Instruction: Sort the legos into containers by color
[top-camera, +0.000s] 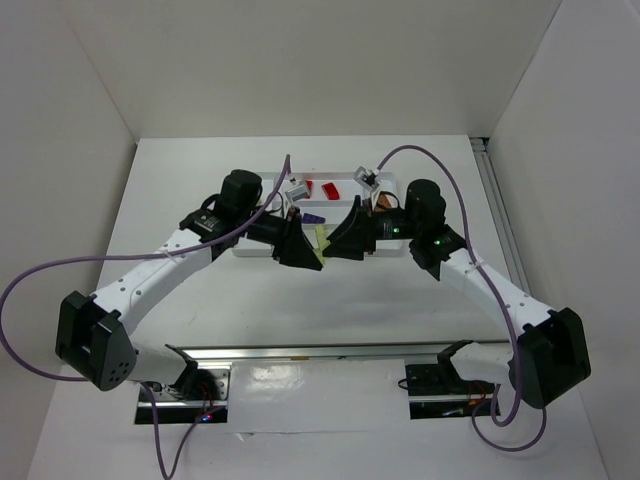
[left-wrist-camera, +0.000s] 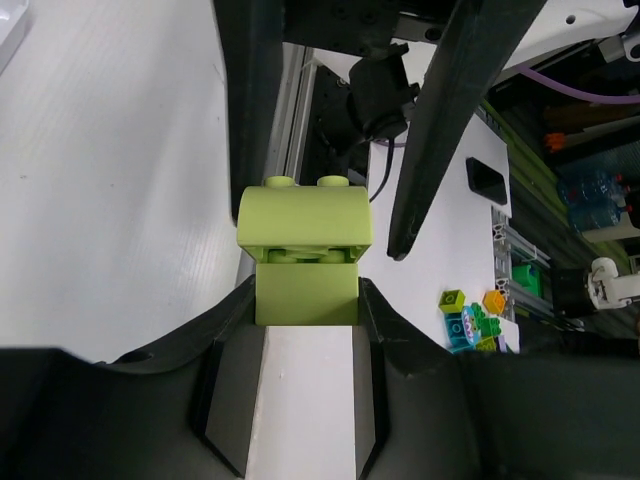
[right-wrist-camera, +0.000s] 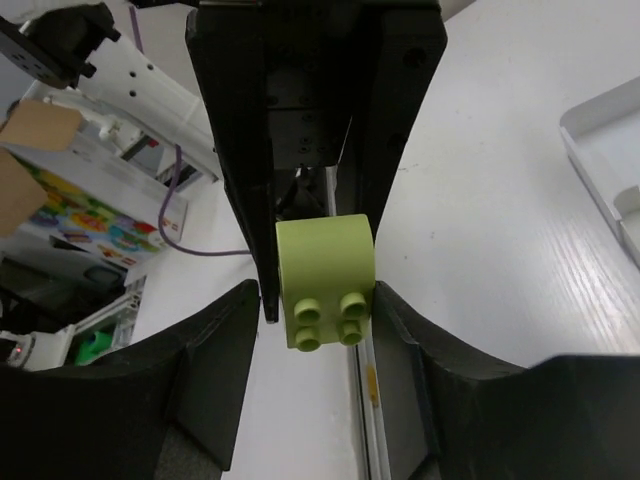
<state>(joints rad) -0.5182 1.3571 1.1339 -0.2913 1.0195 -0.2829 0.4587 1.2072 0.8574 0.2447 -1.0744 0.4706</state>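
top view, lego: the yellow-green lego hangs in the air over the near edge of the tray, about mid-length, with the left gripper and right gripper nose to nose around it.
top view, worry: it's crowded in there, so we think any small shove could knock finger against finger.
left wrist, grip: the left gripper is clenched on the lego's lower half.
left wrist, worry: the right gripper's fingers straddle it with a sliver of gap. If we let go early, it probably drops outside any compartment.
right wrist, tool: the right gripper is released, with jaws on either side of the lego and no pinch on it.
right wrist, worry: that rounded face looks slippery, so an off-centre squeeze could twist it or pop it out.
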